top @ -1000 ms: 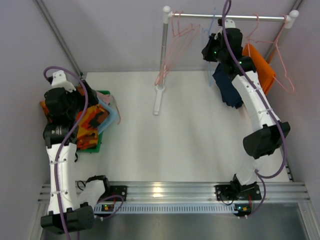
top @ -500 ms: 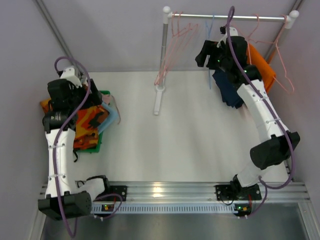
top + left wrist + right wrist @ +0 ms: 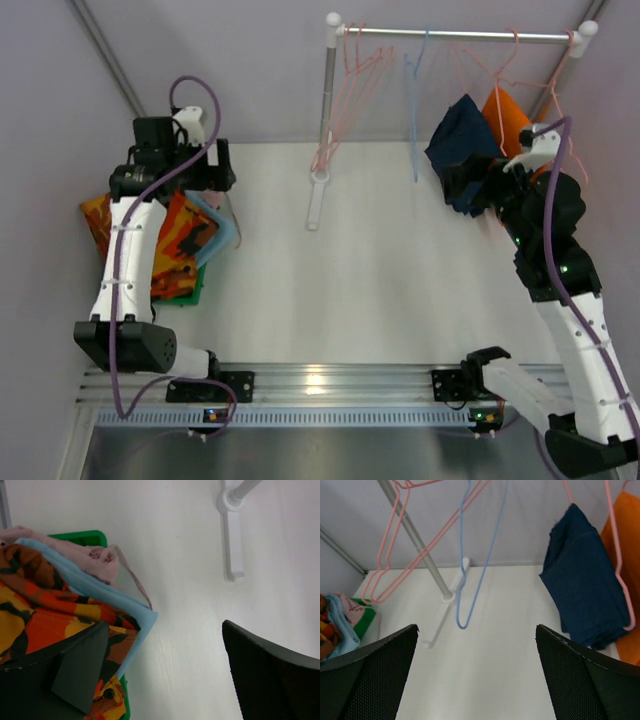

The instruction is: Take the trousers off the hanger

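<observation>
Two pairs hang at the right end of the rail (image 3: 470, 35): navy trousers (image 3: 460, 150) and orange trousers (image 3: 503, 115). A pile (image 3: 190, 238) of three lies well left of the rail. Left claw (image 3: 165, 630) and right claw (image 3: 476, 635) gape wide, empty.

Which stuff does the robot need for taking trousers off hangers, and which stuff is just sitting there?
For the job:
- navy trousers, hanging from the rail
- orange trousers, hanging beside them

Just lying about:
- pile of trousers already off, in the green bin
- empty blue hanger
- empty pink hangers
</observation>
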Available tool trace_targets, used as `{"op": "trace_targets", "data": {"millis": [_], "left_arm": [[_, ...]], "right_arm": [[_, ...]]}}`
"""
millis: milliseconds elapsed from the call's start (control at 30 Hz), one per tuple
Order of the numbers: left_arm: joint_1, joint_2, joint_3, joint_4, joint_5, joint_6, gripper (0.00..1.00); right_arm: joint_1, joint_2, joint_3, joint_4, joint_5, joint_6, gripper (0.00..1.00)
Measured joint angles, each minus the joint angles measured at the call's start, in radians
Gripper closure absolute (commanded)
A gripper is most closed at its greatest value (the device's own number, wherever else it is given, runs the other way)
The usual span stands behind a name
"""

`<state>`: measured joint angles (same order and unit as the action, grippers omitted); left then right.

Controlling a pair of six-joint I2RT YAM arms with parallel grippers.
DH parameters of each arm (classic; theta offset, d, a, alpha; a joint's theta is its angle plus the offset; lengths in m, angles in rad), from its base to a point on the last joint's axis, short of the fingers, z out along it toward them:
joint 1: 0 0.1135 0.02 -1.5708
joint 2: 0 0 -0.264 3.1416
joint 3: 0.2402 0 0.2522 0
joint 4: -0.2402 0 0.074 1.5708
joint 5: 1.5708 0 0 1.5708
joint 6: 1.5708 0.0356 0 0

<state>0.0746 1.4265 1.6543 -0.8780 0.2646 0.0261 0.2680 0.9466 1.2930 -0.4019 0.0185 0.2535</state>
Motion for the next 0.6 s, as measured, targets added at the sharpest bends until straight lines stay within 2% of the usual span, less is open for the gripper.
{"op": "trace_targets", "data": {"millis": [167,233,433,600], "left_arm": [[-0.262,-0.017,-0.006,0.028,-0.13,0.019,0.01],[-0.36,-0.055,-0.058,0.056,-0.173,0.018,0.01],[-0.369,-0.168,-0.161,0.068,-0.278,0.005,0.01],[-0.366,-0.205,-0.172,0.078,-0.336,-0.003,0.01]], "right_arm": [[-0.098,-0.188,-0.182,-0.005,-0.016,-0.002,0.01],[-0.125,-0.246,-0.239,-0.007,-0.032,-0.001,0.01],[-0.154,-0.403,-0.36,-0.013,-0.058,-0.027,0.01],[-0.155,-0.422,-0.37,-0.009,-0.064,-0.049,0.01]]}}
